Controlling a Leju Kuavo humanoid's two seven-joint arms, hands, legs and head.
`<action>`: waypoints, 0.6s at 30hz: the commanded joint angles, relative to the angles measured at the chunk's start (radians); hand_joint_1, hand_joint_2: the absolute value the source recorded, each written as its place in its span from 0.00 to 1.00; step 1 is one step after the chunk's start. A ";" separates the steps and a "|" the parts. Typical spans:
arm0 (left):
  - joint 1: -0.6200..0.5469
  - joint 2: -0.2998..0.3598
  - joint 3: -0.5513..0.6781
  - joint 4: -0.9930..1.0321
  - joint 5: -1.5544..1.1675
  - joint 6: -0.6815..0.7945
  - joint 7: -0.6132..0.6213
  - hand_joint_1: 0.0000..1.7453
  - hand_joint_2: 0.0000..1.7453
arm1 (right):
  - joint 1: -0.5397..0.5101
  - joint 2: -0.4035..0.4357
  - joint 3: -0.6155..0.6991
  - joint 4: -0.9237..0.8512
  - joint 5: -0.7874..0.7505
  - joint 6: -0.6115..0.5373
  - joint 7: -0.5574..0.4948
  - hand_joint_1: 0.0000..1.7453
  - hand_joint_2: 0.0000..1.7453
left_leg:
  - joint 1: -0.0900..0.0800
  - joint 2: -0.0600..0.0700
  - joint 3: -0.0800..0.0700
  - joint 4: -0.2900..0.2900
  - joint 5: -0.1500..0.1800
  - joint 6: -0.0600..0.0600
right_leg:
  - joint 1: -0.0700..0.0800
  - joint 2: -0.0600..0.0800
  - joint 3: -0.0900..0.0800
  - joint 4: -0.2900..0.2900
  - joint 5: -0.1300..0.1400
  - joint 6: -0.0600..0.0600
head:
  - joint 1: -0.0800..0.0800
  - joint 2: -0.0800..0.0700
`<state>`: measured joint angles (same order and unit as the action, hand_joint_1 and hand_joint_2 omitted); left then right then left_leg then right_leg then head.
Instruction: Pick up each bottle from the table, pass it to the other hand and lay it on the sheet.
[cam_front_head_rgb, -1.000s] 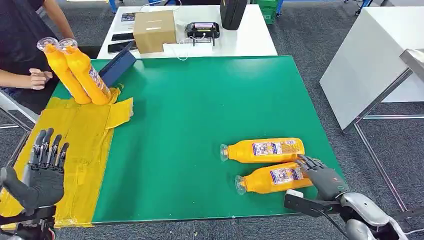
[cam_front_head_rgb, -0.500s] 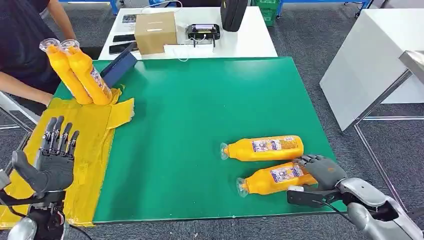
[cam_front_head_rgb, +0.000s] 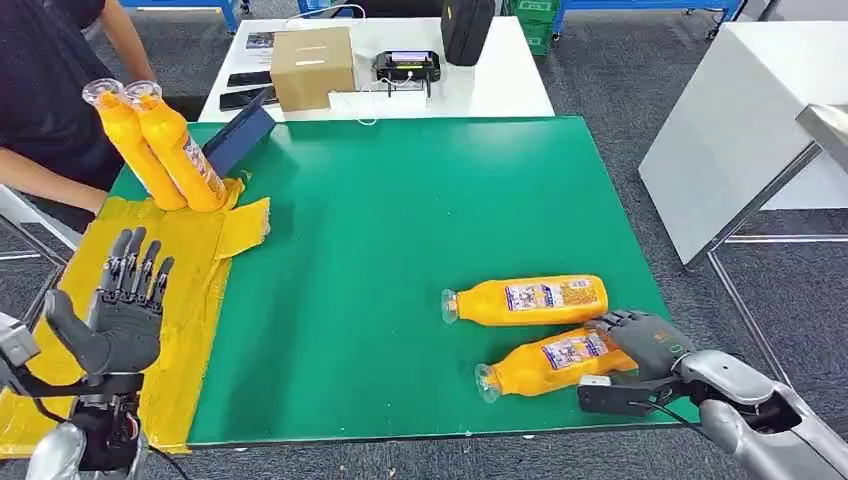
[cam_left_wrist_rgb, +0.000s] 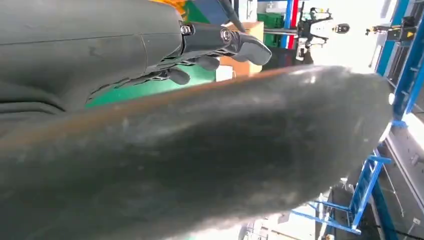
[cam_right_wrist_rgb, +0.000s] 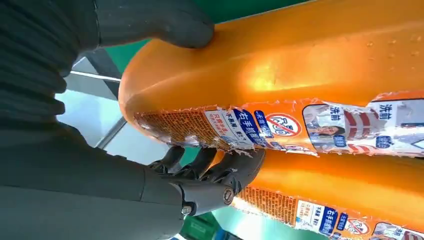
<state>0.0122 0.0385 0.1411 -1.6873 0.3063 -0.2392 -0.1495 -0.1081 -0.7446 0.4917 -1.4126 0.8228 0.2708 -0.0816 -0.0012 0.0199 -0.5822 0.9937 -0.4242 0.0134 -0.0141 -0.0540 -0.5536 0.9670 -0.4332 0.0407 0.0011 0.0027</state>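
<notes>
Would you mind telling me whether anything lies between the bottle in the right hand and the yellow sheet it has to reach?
Nothing visible blocks it. The near bottle, gripped by the right hand, faces bare green mat across to the yellow sheet. The left hand waits open above the sheet.

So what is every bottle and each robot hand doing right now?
Nearer orange plastic bottle: lying on the green table, right hand gripping its base.
Farther orange plastic bottle: lying flat, untouched.
Two orange bottles: standing upright side by side, at the crumpled yellow sheet's far end.
Right hand: wrapped around the nearer bottle.
Left hand: raised, fingers apart, holding nothing.
</notes>
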 joint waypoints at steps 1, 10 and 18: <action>-0.079 0.014 -0.059 0.085 0.013 0.015 0.011 0.00 0.00 | 0.072 -0.013 0.155 0.103 0.011 0.053 0.003 0.00 1.00 | 0.003 -0.006 0.002 -0.002 0.001 -0.001 | 0.002 -0.002 0.005 -0.004 0.000 -0.002 | 0.001 0.000; -0.123 0.026 -0.105 0.124 0.029 0.032 0.010 0.00 0.00 | 0.097 -0.085 0.202 0.078 -0.051 0.077 0.021 0.00 1.00 | 0.002 -0.009 0.002 -0.001 0.001 -0.001 | 0.001 -0.004 0.006 -0.003 0.000 -0.001 | -0.001 0.000; -0.131 0.035 -0.111 0.128 0.038 0.041 0.010 0.00 0.00 | 0.105 -0.024 0.176 0.111 -0.166 0.042 0.063 1.00 1.00 | 0.002 -0.007 0.004 -0.002 0.001 0.000 | 0.002 -0.003 0.009 -0.007 0.000 0.000 | -0.001 0.000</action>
<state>-0.0773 0.0538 0.0637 -1.6285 0.3376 -0.2064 -0.1427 -0.0820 -0.8465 0.6222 -1.4038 0.7255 0.3151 -0.0545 -0.0011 0.0183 -0.5800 0.9938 -0.4243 0.0141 -0.0143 -0.0552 -0.5484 0.9635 -0.4333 0.0417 0.0004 0.0027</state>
